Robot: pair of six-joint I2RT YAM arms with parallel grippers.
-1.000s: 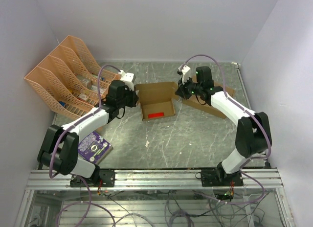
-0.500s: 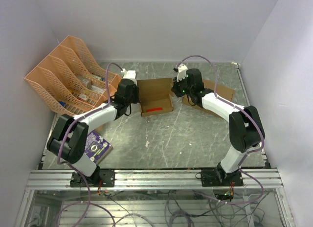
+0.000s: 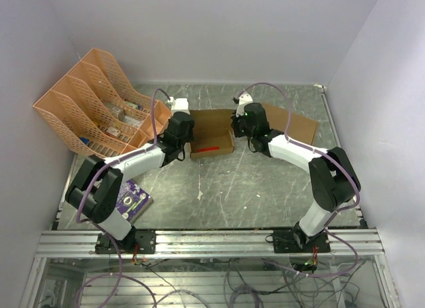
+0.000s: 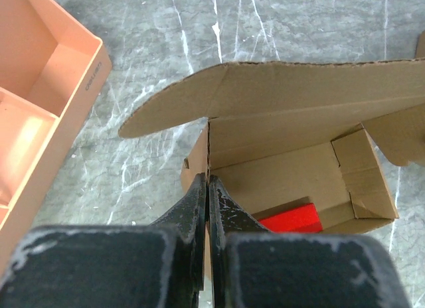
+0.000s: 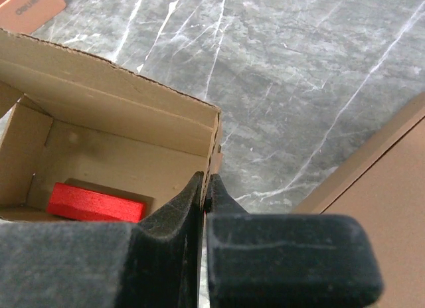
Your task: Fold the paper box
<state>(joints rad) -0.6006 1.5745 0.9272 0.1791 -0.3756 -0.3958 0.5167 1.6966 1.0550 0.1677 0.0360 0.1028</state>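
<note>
You have the paper box (image 3: 211, 137) on the desk (image 3: 265, 182), centred and toward the far side. Its lid flap (image 4: 279, 95) is raised behind an open tray that holds a red block (image 3: 209, 149). Your left pincer (image 3: 188, 146) is clamped on the box's left wall, fingers pressed tight on the thin cardboard edge (the wrist view shows it plainly). Your right pincer (image 3: 234, 130) pinches the right wall the same way. A flat cardboard sheet (image 3: 295, 124) lies to the right of the box, orange file racks (image 3: 93, 102) stand far left, and a purple packet (image 3: 127, 196) lies near left.
</note>
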